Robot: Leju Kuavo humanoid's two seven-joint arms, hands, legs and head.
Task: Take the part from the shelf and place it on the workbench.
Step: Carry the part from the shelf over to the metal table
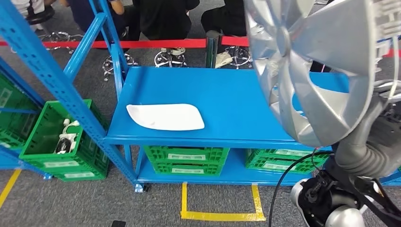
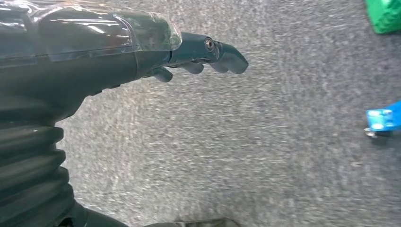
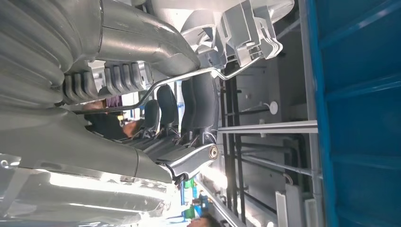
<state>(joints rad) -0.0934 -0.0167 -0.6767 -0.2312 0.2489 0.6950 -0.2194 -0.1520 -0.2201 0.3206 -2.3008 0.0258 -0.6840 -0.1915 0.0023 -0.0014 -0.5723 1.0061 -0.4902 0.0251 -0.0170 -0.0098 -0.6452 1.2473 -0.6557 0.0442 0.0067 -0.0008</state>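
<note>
Plastic is my guess for this big silver spoked wheel cover point(image 1: 312, 66): it rides high in my right hand point(image 3: 189, 118), raised in front of my head camera over the right end of the blue steel shelf point(image 1: 227, 94), and a disc that wide and thin ought to be light but floppy at the rim. The painted face looks smooth and slick, so I would not trust a pinch on the front. The back is better. In the right wrist view my dark fingers point(image 3: 201, 101) are curled in against the ribbed clips and the thin wire retaining ring point(image 3: 189, 75) on the cover's rear side, and that is where the hold is, close to the rim. Whether the fingertips wrap the wire itself or only press beside it I cannot tell from this turned, crowded view. Those clips look brittle; a hard squeeze or a knock on the shelf's edge could snap one, and the spokes would flex if it lands on one edge.

My left hand point(image 2: 203, 56) hangs over grey carpet, fingers loosely bent and holding nothing.

A flat white plastic panel point(image 1: 165, 117) lies near the front left of the shelf, and the workbench where the cover should go is not in view.
</note>
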